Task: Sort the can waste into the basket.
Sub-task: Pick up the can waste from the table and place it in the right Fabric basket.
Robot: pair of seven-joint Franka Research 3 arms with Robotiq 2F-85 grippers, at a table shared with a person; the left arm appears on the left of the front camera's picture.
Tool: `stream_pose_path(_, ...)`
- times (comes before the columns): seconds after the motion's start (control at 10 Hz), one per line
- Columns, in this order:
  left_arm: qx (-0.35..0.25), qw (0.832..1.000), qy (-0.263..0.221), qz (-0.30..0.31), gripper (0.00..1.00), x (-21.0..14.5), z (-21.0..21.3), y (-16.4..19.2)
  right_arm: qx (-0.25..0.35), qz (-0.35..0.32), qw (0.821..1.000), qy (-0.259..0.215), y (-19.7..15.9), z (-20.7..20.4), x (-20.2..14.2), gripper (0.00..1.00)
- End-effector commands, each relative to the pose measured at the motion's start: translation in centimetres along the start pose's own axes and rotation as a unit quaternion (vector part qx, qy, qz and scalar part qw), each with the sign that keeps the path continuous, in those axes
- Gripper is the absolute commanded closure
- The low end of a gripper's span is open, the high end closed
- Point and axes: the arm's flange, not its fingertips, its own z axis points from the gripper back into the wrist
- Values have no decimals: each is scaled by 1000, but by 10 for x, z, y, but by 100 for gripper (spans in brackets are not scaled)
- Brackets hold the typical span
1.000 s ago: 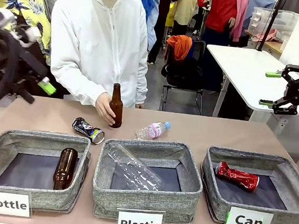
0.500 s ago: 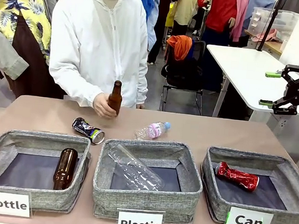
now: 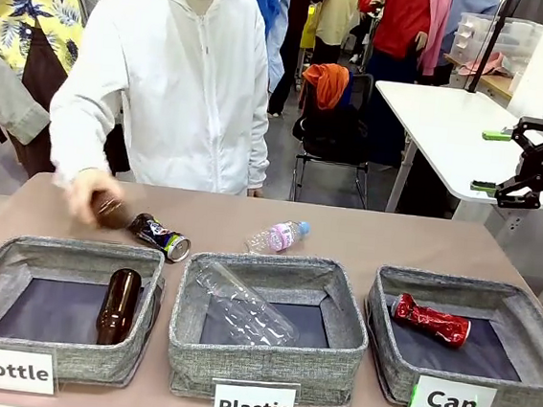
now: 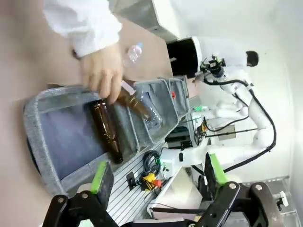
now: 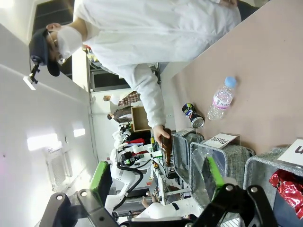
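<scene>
One of two cans is sorted: the red can (image 3: 430, 321) lies inside the basket (image 3: 530, 317) marked "Can". The dark can (image 3: 160, 237) is on the table (image 3: 393, 239), at the basket's 10 o'clock, near the person's hand (image 3: 88, 193). Right gripper (image 3: 492, 161) hangs at the basket's 12 o'clock, jaws wide, empty. Left gripper (image 4: 158, 170) is also wide and empty. Left to do: pick the dark can and drop it in.

Brown bottle (image 3: 118, 304) in Bottle bin (image 3: 55, 250), clear bottle (image 3: 245, 307) in Plastic bin (image 3: 266, 357), small bottle (image 3: 278, 235) on table (image 3: 393, 239), blurred bottle (image 3: 109, 210), seemingly brown
</scene>
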Motion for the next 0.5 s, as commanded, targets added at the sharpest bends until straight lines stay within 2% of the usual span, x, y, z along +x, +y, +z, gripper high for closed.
stream_pose_path(0.0, 10, 999, 37, -17, 0, 22, -19, -10, 0, 0, 1000, 5, 3, 1, 2, 0)
stream_pose_path(0.1, 7, 1000, 29, -11, 0, 23, -3, -12, 0, 0, 1000, 5, 3, 1, 2, 0)
stream_pose_path(0.3, 13, 1000, -4, 8, 0, 2, 62, -13, 0, 0, 1000, 5, 3, 1, 2, 0)
stream_pose_path(0.4, 21, 999, -42, 18, 0, -15, 92, -15, 0, 0, 1000, 5, 3, 1, 2, 0)
